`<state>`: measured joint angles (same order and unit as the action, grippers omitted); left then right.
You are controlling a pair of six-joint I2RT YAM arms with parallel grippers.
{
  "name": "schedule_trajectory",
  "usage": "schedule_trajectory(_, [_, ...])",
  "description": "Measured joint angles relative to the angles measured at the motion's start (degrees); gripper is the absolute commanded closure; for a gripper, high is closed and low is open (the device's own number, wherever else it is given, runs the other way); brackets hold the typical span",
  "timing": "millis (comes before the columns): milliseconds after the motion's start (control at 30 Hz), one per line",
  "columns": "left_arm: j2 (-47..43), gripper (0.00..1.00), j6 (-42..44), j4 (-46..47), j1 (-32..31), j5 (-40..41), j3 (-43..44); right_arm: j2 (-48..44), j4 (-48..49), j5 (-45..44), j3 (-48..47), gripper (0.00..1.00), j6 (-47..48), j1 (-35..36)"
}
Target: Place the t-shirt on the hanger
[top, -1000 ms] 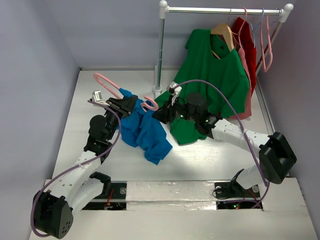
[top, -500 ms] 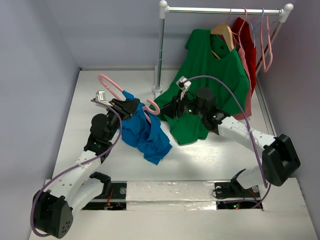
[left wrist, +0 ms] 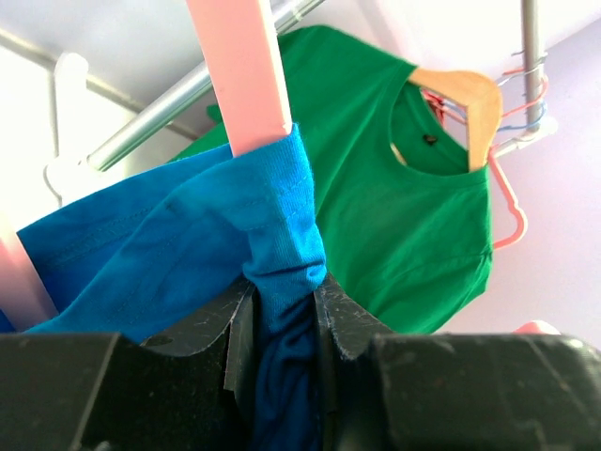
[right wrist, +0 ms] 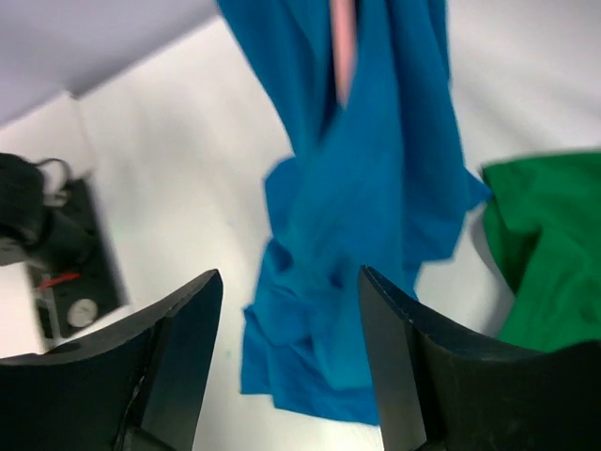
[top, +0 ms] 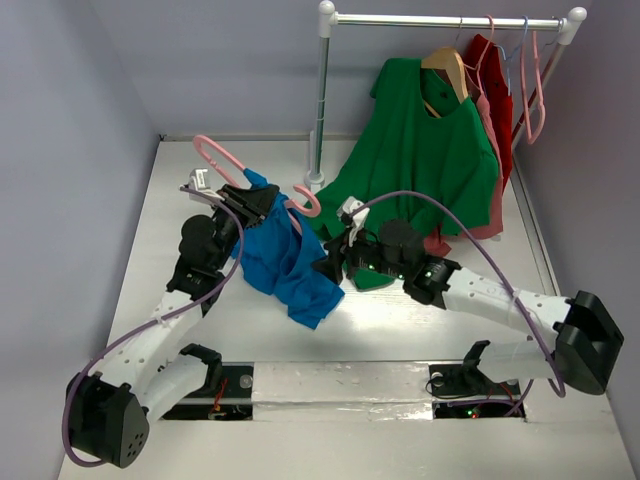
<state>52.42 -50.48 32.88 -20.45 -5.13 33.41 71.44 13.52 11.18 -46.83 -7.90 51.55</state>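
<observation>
White counter, bright blue fabric t-shirt partly over thin light pink plastic hanger — left fingers clenched on its cloth, right fingers spread, empty.

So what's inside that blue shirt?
A pink hanger: one arm and its hook stick out of the blue shirt; most of the rest is covered by cloth.
</observation>
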Motion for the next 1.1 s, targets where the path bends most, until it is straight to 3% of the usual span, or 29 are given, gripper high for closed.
schedule_trajectory(33, [0.0, 1.00, 0.0, 0.0, 0.0, 0.0, 0.3, 0.6, -0.3, -1.3, 0.2, 0.49, 0.2, 0.1])
schedule_trajectory(67, [0.0, 1.00, 0.0, 0.1, 0.1, -0.1, 0.5, 1.4, -0.4, -2.7, 0.3, 0.52, 0.6, 0.1])
schedule_trajectory(233, [0.0, 1.00, 0.0, -0.3, 0.1, -0.3, 0.7, 4.2, -0.3, -7.4, 0.6, 0.58, 0.4, 0.1])
schedule_trajectory(533, [-0.2, 1.00, 0.2, -0.7, 0.1, -0.4, 0.7, 6.0, 1.2, -8.7, 0.6, 1.00, -1.3, 0.1])
schedule_trajectory(1100, [-0.2, 1.00, 0.2, -0.6, 0.3, -2.1, -0.5, 4.9, 1.1, -11.9, -2.7, 1.00, -1.9, -1.7])
